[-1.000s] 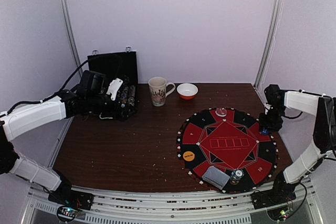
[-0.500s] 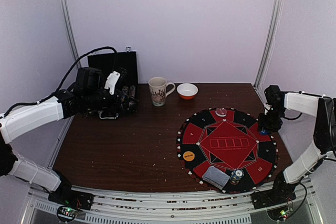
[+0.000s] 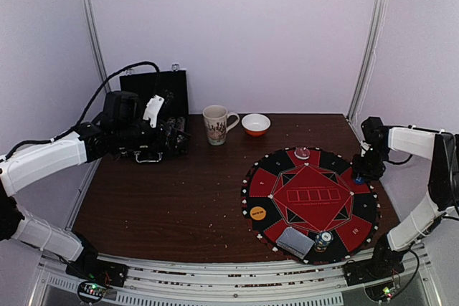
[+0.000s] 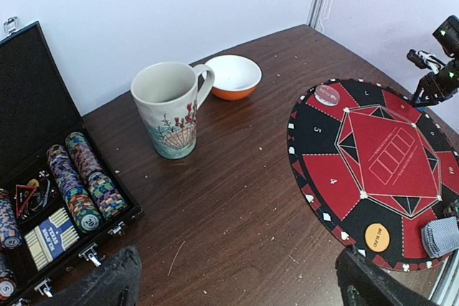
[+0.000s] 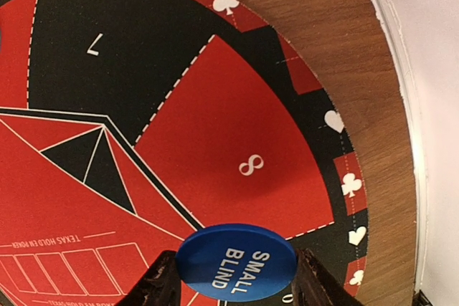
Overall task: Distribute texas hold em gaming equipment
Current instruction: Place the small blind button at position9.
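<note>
Right gripper [image 5: 237, 281]: fingers [image 5: 159, 281] are clamped on the blue button disc [image 5: 237, 261], one on each side of its rim. The disc is lettered SMALL BLIND. I see it held flat over the round mat [image 5: 215, 141], by the red sector numbered 8, close to the table's right edge. I can't tell if the disc touches the mat. The right arm rises from the near right corner with its elbow out past the right edge. Its forearm folds back inward and the wrist points down at the mat's right rim.

Left gripper [image 4: 237, 290]: fingers are wide apart with nothing between them. In the top view it sits at the far left corner, over the open black case [image 3: 154, 87]. The left arm stretches from the near left corner along the left edge.

Only the left wrist view shows the case contents: rows of striped chips [image 4: 82, 177] and a blue striped card box [image 4: 49, 236]. The mug [image 4: 168, 109] and bowl [image 4: 231, 75] stand by the far edge.

On the mat:
- The orange button disc [image 3: 257, 213] is at the near-left rim.
- The grey card deck [image 3: 295, 240] is at the near rim.
- A small chip stack [image 3: 324, 238] sits just beside the deck.
- A reddish disc [image 3: 302, 153] is at the far rim.

Only the right wrist view lets me read the lettering on the blue disc. In the top view it's a blue speck under the gripper.
</note>
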`<state>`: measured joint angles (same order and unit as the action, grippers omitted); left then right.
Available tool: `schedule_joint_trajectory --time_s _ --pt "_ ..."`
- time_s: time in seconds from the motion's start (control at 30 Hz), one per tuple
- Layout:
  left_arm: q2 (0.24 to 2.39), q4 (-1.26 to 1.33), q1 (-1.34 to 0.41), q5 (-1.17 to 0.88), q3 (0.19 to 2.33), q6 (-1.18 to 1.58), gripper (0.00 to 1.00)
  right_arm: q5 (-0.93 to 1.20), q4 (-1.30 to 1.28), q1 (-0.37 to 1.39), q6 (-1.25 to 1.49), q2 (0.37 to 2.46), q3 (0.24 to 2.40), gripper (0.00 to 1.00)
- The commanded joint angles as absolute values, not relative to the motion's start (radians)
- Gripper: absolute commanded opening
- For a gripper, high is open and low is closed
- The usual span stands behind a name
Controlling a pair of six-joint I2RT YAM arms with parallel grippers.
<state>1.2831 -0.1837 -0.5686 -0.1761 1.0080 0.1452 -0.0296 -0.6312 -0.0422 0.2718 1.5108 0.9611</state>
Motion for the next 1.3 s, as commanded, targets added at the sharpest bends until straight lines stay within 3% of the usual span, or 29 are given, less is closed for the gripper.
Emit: schedule_joint_trajectory --time_s 0.0,0.73,1.27 --pt "1.269 -0.140 -0.576 -0.168 0.995 0.154 0.98 0.018 -0.634 -0.052 0.296 1.527 0.941 0.30" --pt "1.255 -0.169 -0.576 -0.139 0.989 0.135 0.98 -0.058 -0.648 -0.091 0.283 1.676 0.954 0.28" --pt "1.253 -0.182 -0.576 -0.125 1.002 0.117 0.98 -0.014 -0.769 -0.092 0.392 1.511 0.866 0.21"
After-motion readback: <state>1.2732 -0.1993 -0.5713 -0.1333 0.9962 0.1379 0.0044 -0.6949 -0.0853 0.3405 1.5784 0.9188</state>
